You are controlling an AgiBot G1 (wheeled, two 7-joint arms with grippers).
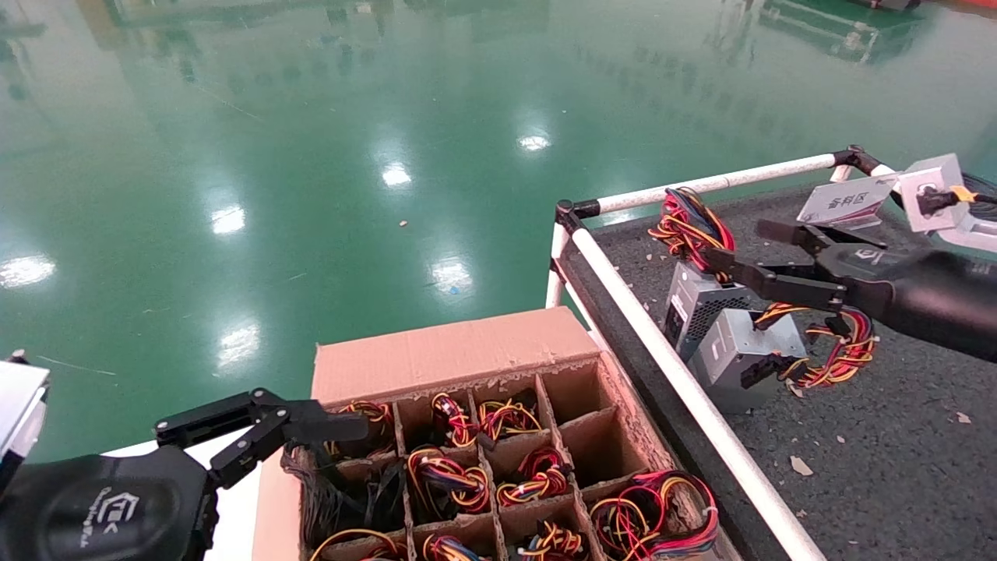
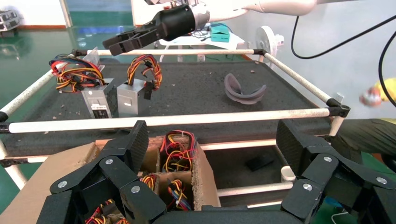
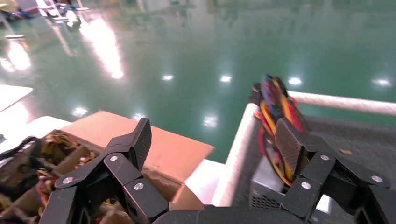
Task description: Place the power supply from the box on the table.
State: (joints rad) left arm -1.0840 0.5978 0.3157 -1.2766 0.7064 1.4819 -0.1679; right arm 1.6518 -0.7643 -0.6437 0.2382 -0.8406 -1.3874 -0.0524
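**Right gripper empty above placed power supply**

Left gripper (image 1: 311, 436), nearest me, sits idle at the box (image 1: 498, 460) corner, fingers spread, empty. I see my right gripper (image 1: 740, 249) over the table (image 1: 896, 436), fingers wide apart, holding nothing. Power supply (image 1: 736, 358) rests on the table just below, touching a vented grey unit (image 1: 693, 308).

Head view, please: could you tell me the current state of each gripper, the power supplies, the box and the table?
Right gripper: open, empty, above the two units on the table.
Left gripper: open, empty, at the box's far-left corner.
Power supply: on the table, released, wires looped beside it.
Vented unit: upright on the table, touching the power supply.
Box: open, most cells holding wire bundles, two far-right cells empty.
Table: holds both units.
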